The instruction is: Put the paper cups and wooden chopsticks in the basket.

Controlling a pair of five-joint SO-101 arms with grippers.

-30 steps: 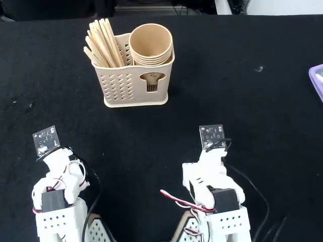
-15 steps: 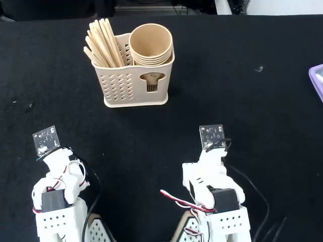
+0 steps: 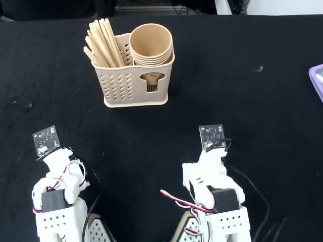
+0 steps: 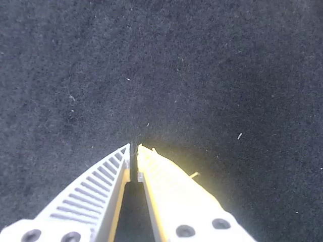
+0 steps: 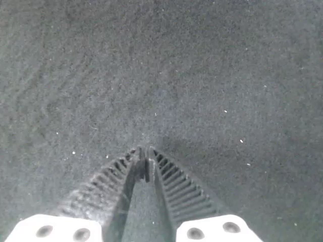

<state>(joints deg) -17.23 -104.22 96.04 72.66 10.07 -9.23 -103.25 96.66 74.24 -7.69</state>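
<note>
**Q:** What does the high view show, going left to right?

**A:** A black counter [image 3: 242, 101]. At the picture's left, near the front edge, a white arm [image 3: 55, 186] sits folded. Farther back stands a beige basket [image 3: 121, 88], upright. Its left compartment holds a bundle of wooden chopsticks [image 3: 103, 43], which lean left and stick up past the rim. Its right compartment holds a nested stack of paper cups [image 3: 150, 43], mouths up. A second folded arm [image 3: 214, 176] sits near the front, right of centre and well apart from the basket. A pale purple object [image 3: 317, 80] is cut off by the right border.

**Q:** What do the wrist views add?

**A:** The fingers, close up. The left gripper [image 4: 133, 147] has one white finger and one yellowish finger, pressed together at the tips and holding nothing, over black cloth. The right gripper [image 5: 145, 151] has two dark ribbed fingers, also closed tip to tip and empty, over the same cloth. The high view supplies the basket and its contents.
</note>
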